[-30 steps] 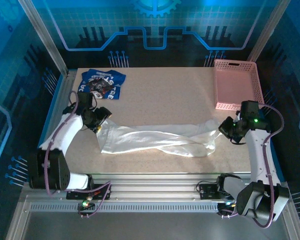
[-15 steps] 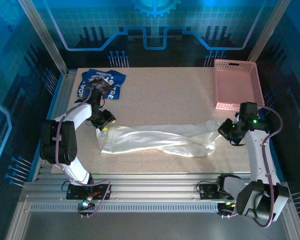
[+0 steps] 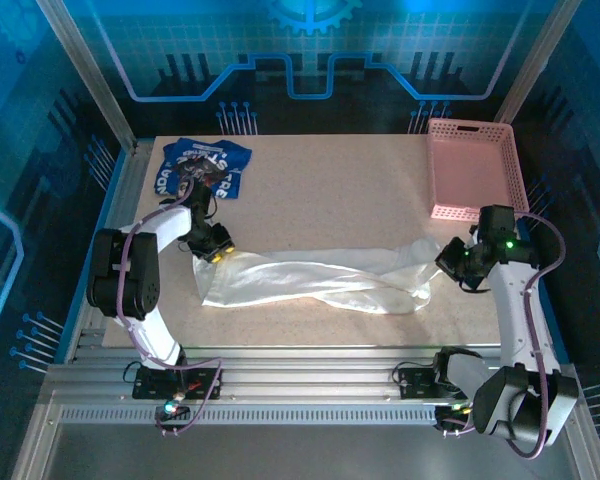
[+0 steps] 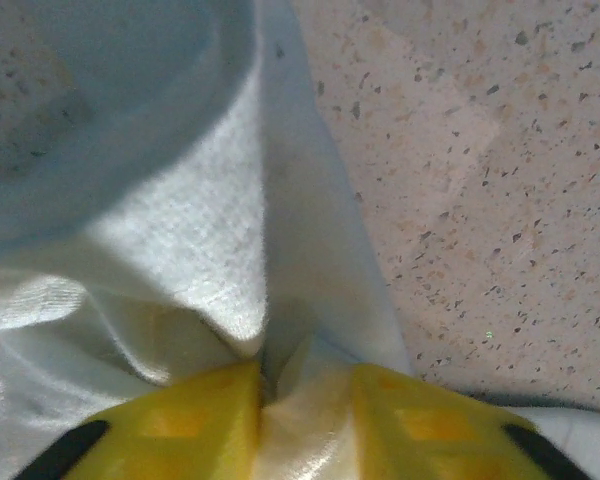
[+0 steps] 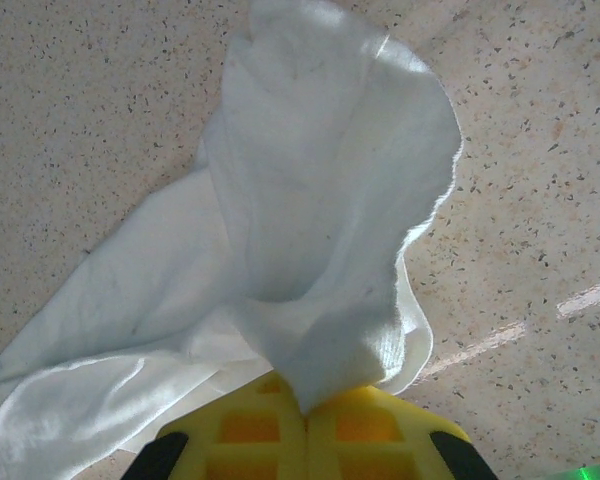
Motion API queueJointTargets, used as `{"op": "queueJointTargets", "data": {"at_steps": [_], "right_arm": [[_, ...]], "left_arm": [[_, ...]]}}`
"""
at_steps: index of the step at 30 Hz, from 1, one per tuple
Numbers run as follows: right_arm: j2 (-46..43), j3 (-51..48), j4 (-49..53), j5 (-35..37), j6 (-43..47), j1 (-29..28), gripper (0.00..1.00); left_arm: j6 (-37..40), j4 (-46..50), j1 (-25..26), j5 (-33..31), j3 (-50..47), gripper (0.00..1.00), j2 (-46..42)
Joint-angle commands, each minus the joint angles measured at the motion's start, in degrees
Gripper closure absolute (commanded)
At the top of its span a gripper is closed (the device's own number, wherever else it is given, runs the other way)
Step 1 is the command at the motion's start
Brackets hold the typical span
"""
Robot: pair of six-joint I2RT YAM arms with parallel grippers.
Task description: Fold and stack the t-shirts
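the white t-shirt lies as a twisted band across mid-table, its ends being pinched: left gripper closing on one edge, right gripper clamped on the other, probably so it can be stretched flat for folding; the blue t-shirt sits at the far left corner

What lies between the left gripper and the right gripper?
The white t-shirt, a long rumpled band, runs from the left gripper to the right gripper, the right gripping one end, the left closing on the other; the top view shows it.
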State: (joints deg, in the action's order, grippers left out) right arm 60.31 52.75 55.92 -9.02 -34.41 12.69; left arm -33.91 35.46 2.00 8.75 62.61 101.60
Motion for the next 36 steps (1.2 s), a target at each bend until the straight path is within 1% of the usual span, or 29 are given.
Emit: {"op": "queueJointTargets", "data": {"at_steps": [1, 3, 6, 7, 15, 22, 26, 31, 33, 36], "right_arm": [[-0.98, -0.71, -0.11, -0.48, 0.66, -0.90, 1.00], [-0.82, -0.72, -0.42, -0.70, 0.49, -0.91, 1.00], [-0.90, -0.64, -0.55, -0.83, 0.40, -0.96, 1.00], [-0.92, -0.56, -0.55, -0.89, 0.44, -0.91, 1.00], [-1.24, -0.41, -0.36, -0.65, 0.58, -1.01, 1.00], [-1.42, 0.95, -1.12, -0.56, 0.22, -1.05, 1.00], [-2.67, 3.71, -4.44, -3.73, 0.65, -1.00, 1.00], [-3.94, 13.08, -8.08, -8.30, 0.62, -0.96, 1.00], [-3.01, 18.62, -7.75, -10.03, 0.67, -0.91, 1.00], [-0.51, 30.00, -6.47, -12.35, 0.92, -0.92, 1.00]], "left_arm": [[1.42, -0.35, 0.29, -0.29, 1.81, 0.79, 1.68], [1.97, 0.15, 0.29, -0.32, 2.07, 0.85, 2.18], [2.51, 1.15, 0.29, -0.71, 2.58, 0.98, 1.29], [2.52, 1.33, 0.29, -0.76, 2.69, 1.00, 0.10], [3.04, 4.29, 0.29, 0.20, 3.77, 1.00, -10.50], [2.53, 6.19, -0.39, -0.65, 4.05, 1.00, -19.36], [2.40, 6.19, -1.27, -1.47, 7.00, 1.00, -24.02], [3.73, 5.24, -2.21, -2.60, 14.86, 1.00, -28.39], [4.36, 4.40, -2.85, -2.98, 18.67, 1.00, -29.62], [6.00, 2.95, -4.20, -3.90, 27.10, 1.00, -30.75]]}}
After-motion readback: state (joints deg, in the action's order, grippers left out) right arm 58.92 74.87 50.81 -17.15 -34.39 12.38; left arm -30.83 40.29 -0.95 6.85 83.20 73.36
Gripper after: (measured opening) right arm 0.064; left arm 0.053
